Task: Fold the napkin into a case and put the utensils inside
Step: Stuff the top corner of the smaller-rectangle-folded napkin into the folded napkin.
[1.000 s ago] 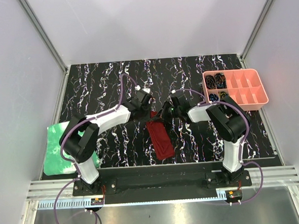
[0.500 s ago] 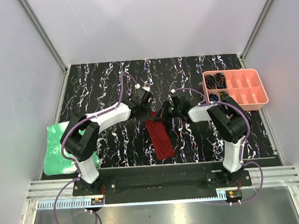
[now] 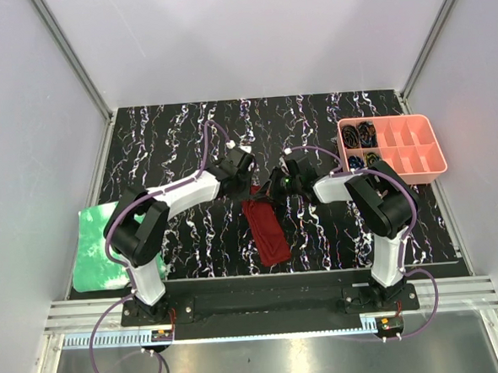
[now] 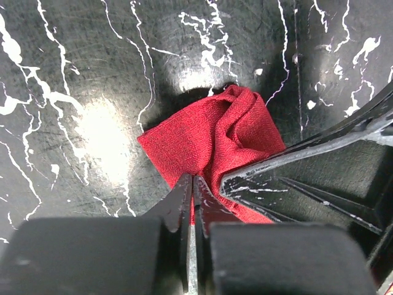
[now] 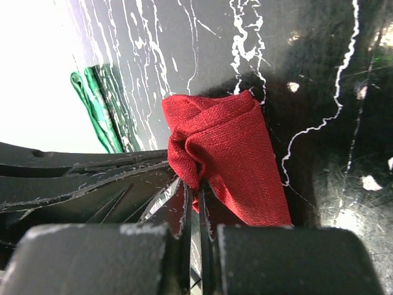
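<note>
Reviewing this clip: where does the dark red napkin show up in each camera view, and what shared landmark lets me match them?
Top external: the napkin is a narrow strip at centre, angled toward the near edge.
Left wrist: mid-frame, bunched, pinched by the left gripper.
Right wrist: mid-frame, bunched, pinched by the right gripper.
Shared landmark: the black white-veined table beneath it in all three.
</note>
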Robot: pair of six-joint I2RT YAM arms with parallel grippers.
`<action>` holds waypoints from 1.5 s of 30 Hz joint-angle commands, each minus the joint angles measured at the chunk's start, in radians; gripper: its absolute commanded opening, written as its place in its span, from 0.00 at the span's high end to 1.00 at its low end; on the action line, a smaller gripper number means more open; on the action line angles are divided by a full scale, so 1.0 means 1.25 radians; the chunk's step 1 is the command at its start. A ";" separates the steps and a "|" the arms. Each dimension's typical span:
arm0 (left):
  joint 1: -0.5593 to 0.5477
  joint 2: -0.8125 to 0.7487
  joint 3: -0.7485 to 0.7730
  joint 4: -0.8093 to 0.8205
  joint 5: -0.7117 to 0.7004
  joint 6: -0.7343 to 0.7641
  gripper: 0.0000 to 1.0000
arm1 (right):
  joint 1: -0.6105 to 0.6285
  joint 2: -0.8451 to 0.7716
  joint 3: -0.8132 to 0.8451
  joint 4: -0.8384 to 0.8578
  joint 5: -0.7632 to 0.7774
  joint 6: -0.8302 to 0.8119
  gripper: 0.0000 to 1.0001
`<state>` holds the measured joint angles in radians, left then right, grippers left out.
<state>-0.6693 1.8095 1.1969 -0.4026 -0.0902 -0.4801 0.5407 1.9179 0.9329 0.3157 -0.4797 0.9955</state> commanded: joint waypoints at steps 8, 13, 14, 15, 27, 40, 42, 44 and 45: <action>-0.002 -0.090 -0.020 0.029 -0.020 -0.005 1.00 | 0.018 0.014 0.088 -0.030 -0.031 0.011 1.00; -0.002 -0.084 -0.042 0.073 0.044 -0.048 1.00 | 0.030 0.105 0.174 -0.046 -0.048 0.014 1.00; 0.000 -0.075 -0.037 0.056 0.026 -0.059 1.00 | 0.031 0.131 0.184 -0.046 -0.048 0.014 1.00; 0.002 -0.072 -0.040 0.056 0.021 -0.059 1.00 | 0.031 0.141 0.192 -0.040 -0.051 0.010 1.00; 0.031 -0.101 -0.087 0.055 -0.020 -0.061 1.00 | 0.029 0.116 0.205 -0.116 -0.107 -0.115 0.80; 0.048 -0.127 -0.123 0.071 0.000 -0.070 1.00 | 0.028 0.129 0.259 -0.190 -0.121 -0.183 0.71; 0.048 -0.126 -0.123 0.073 0.000 -0.070 1.00 | 0.029 0.141 0.277 -0.192 -0.123 -0.193 0.77; 0.049 -0.126 -0.125 0.074 -0.006 -0.068 1.00 | 0.028 0.149 0.288 -0.196 -0.134 -0.199 0.83; 0.048 -0.126 -0.125 0.074 -0.010 -0.066 1.00 | 0.029 0.153 0.293 -0.196 -0.141 -0.206 0.87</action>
<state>-0.6136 1.6897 1.0481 -0.3561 -0.0902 -0.5583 0.5686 2.0876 1.2442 0.0795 -0.6140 0.7826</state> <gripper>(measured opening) 0.005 0.185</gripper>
